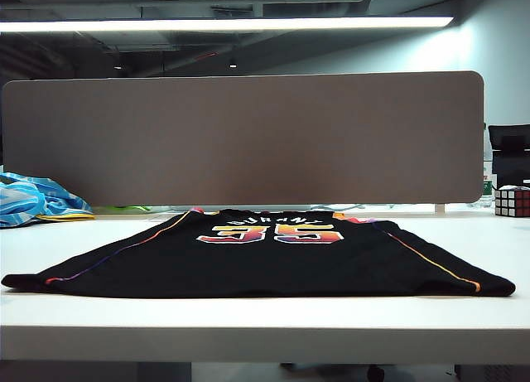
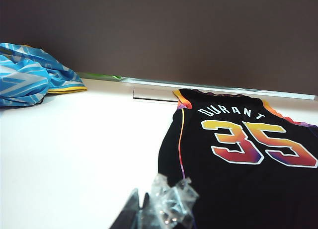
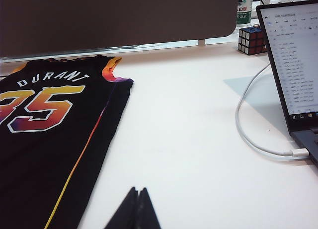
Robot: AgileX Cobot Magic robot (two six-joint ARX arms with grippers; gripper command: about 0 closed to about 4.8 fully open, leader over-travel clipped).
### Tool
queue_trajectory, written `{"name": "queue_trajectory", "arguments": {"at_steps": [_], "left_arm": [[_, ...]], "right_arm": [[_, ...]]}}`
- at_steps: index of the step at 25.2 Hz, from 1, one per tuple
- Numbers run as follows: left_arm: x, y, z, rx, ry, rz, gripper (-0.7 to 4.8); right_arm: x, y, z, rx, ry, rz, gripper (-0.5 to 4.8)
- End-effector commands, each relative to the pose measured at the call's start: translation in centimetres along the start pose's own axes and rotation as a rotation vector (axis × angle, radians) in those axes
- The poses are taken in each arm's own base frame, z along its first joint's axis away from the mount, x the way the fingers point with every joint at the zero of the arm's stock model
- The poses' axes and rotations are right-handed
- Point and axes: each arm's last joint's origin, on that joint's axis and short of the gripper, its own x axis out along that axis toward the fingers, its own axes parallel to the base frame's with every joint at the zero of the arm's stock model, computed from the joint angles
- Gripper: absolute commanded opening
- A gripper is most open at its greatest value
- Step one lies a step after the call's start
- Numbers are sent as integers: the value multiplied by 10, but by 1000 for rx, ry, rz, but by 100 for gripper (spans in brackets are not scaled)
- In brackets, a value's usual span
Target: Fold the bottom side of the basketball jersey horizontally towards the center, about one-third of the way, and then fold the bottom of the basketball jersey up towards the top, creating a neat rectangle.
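The left gripper [image 2: 158, 209] shows in its wrist view as dark pointed fingers wrapped in crinkled clear plastic, the jaws pressed together. The right gripper [image 3: 137, 209] shows as two plain black wedge-shaped fingers meeting in a thin seam, bare of wrapping.

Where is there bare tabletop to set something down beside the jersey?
Bare white table lies between the blue-and-white cloth and the basketball jersey, near the shut left gripper. Another patch runs between the jersey and the white cable, near the shut right gripper. It is crowded by the laptop and puzzle cube.
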Motion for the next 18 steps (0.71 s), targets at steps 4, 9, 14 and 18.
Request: {"name": "queue_trajectory", "arguments": {"at_steps": [4, 9, 14, 18], "left_arm": [[0, 0, 2, 2, -13, -4, -6], [0, 0, 2, 2, -15, -4, -6], [0, 0, 3, -199, -13, -13, -6], [-2, -1, 8, -352, 31, -19, -5]], "right_arm": [[0, 0, 0, -3, -12, 0, -8], [0, 0, -1, -3, -9, 3, -8], [0, 2, 1, 107, -12, 71, -8], [-1, 7, 1, 237, 30, 238, -9]]}}
